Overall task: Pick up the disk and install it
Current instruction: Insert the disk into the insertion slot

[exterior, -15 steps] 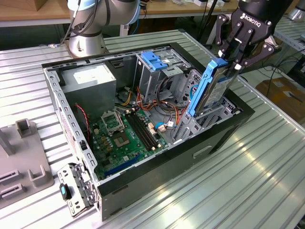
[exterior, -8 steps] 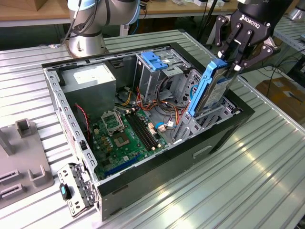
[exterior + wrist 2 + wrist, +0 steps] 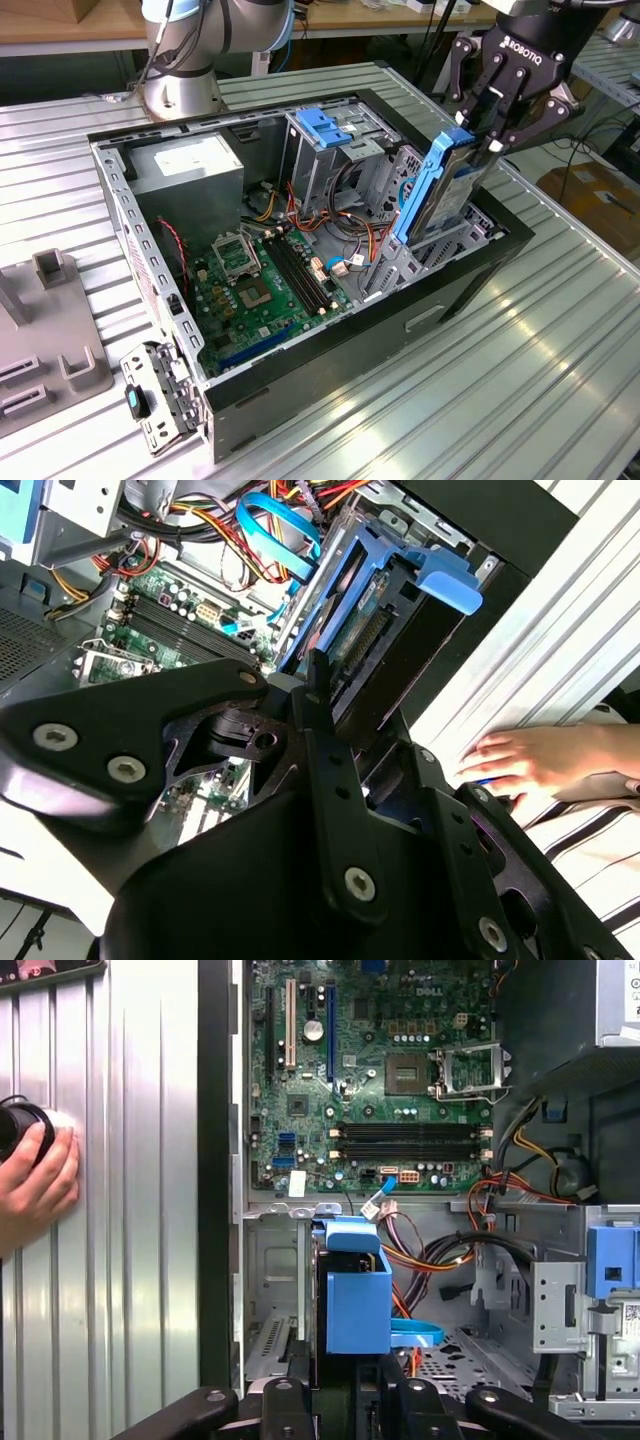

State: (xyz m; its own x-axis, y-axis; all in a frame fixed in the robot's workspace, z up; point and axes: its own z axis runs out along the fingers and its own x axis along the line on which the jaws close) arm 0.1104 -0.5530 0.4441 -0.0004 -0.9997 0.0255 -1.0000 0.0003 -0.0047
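Upright disk (image 3: 437, 195) in tool (image 3: 482, 130), partly inside case (image 3: 330, 365)

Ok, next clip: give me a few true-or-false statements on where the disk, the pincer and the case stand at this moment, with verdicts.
1. The pincer is shut on the upper end of the disk. True.
2. The disk lies flat on the table outside the computer case. False: it stands tilted with its lower end inside the case, at the exterior view's right end of it.
3. A person's hand rests on the table beside the case. True.
4. A cover closes the case. False: the case is open, and the green circuit board shows inside.
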